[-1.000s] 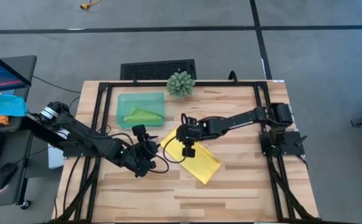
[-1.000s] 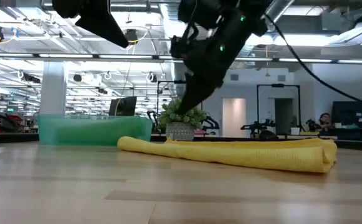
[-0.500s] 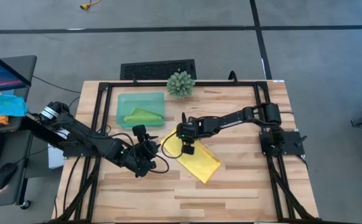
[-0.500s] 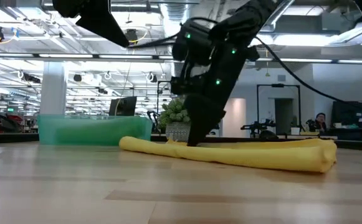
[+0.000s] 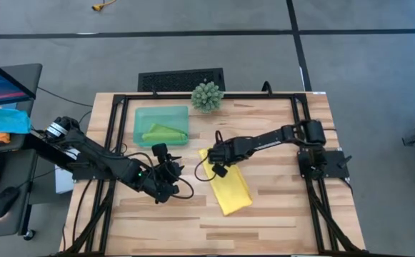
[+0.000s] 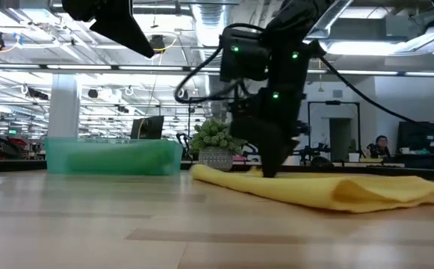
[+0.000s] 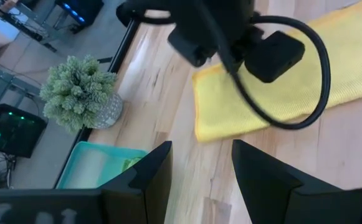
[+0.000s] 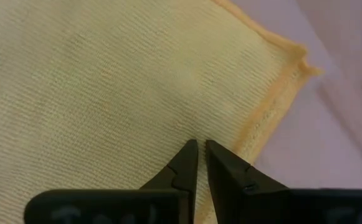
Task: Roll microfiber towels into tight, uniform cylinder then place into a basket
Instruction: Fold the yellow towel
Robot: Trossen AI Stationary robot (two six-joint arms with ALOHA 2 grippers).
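The right gripper (image 5: 217, 170) sits low on the yellow towel (image 5: 227, 184), near its corner at the basket-side end; its fingers (image 8: 187, 163) are nearly together with only a thin slit between them, tips pressed to the cloth. Whether a fold of cloth is pinched in that slit cannot be told

Compared with a second ago, the towel has changed shape and heading. It was a long, fairly even bundle lying diagonally; it now lies flatter and looser, turned more along the table's depth, with one end spread thin and the other humped. The right gripper has moved with that end. Judgement: the roll is not tight or uniform, so rolling has to be redone or continued before placement

The left gripper (image 5: 166, 171) hovers well above the table, left of the towel's basket-side end, jaws apart and empty, not touching the cloth

The basket (image 5: 140, 117) stands at the table's far left part, beside the plant (image 5: 207, 96). It holds the green towel (image 5: 163, 133), bundled. The yellow towel lies on the table (image 5: 278, 214), apart from the basket
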